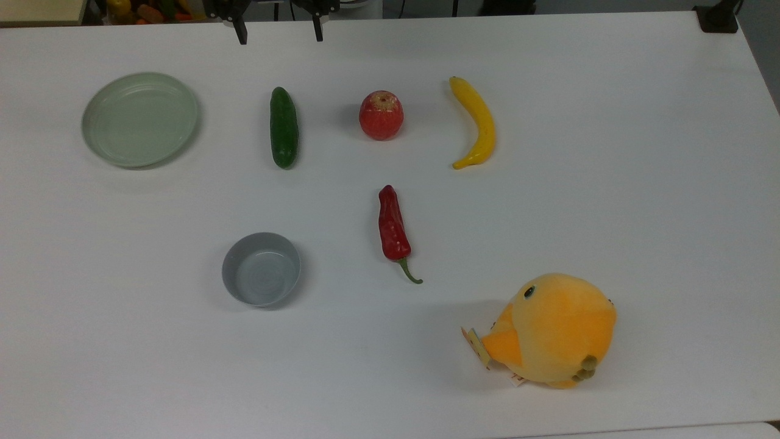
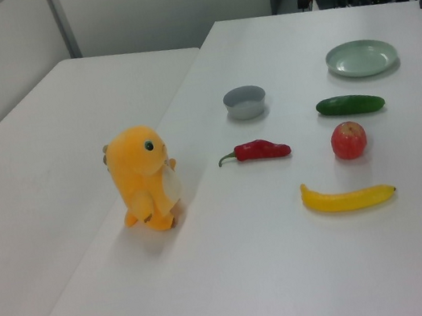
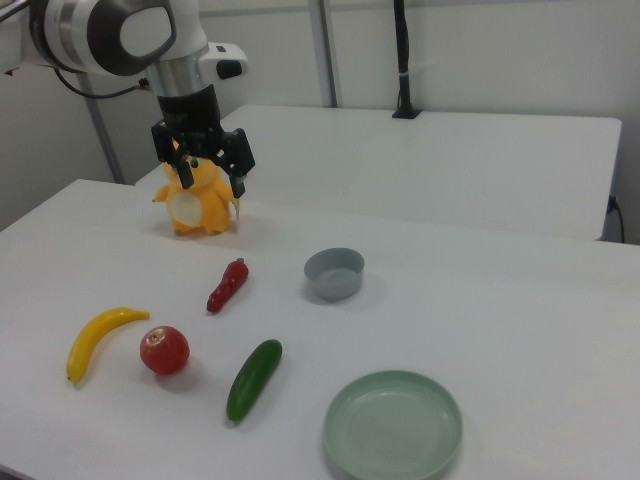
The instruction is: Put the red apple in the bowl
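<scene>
Nothing done yet, judging by the layout. Apple (image 1: pixel 381 115) on the bare surface (image 1: pixel 640 183), stem dimple up, between cucumber (image 1: pixel 284 127) and banana (image 1: pixel 476 122) in the top view; touching neither. Bowl (image 1: pixel 261 269) empty, well apart from the apple, lower and toward the top view's left, with the chili (image 1: pixel 394 227) off to its right. Plate (image 1: pixel 140 119) empty too, further toward the top view's left, not the target.

End effector (image 3: pixel 209 167) up in the air in the right view, fingers spread wide, gripping nothing. Hanging in front of the plush chick (image 1: pixel 551 330) in that view, well away from the apple (image 3: pixel 164 350). Fingertips (image 1: pixel 242 33) also peeking in at the top view's upper edge, parted.

Left to do, as a judgement: the whole job. Travel to above the apple, descend with fingers either side, close, lift, carry over to the bowl (image 3: pixel 334 273), release inside. Bowl well wider than the apple, so centring unlikely to matter much at the drop.
</scene>
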`<state>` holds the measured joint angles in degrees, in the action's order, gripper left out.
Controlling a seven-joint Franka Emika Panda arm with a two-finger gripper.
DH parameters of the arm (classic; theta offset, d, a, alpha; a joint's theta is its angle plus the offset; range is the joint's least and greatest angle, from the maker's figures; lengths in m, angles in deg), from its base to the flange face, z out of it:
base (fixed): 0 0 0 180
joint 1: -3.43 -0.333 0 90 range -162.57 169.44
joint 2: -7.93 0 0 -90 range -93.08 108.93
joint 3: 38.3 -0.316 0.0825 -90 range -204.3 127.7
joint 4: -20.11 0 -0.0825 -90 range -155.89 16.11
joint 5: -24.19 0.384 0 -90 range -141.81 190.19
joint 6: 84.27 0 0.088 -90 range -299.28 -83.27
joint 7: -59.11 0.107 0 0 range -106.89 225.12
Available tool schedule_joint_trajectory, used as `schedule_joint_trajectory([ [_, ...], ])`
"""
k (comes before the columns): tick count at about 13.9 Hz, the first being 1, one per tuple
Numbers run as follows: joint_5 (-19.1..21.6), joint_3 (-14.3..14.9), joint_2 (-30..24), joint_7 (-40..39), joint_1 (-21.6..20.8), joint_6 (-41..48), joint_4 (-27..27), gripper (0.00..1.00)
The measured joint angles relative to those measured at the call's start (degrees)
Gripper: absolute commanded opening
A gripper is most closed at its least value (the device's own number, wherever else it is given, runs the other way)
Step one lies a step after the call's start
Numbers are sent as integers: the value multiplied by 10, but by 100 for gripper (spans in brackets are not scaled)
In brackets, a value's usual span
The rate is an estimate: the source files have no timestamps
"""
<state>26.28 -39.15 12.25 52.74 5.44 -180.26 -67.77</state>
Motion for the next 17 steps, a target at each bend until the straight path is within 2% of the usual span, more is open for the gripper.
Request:
schedule_joint_trajectory([
  [11,1,-1,1,-5,-1,-2,-17,100],
  [17,3,-43,2,-11,-8,-2,-74,100],
])
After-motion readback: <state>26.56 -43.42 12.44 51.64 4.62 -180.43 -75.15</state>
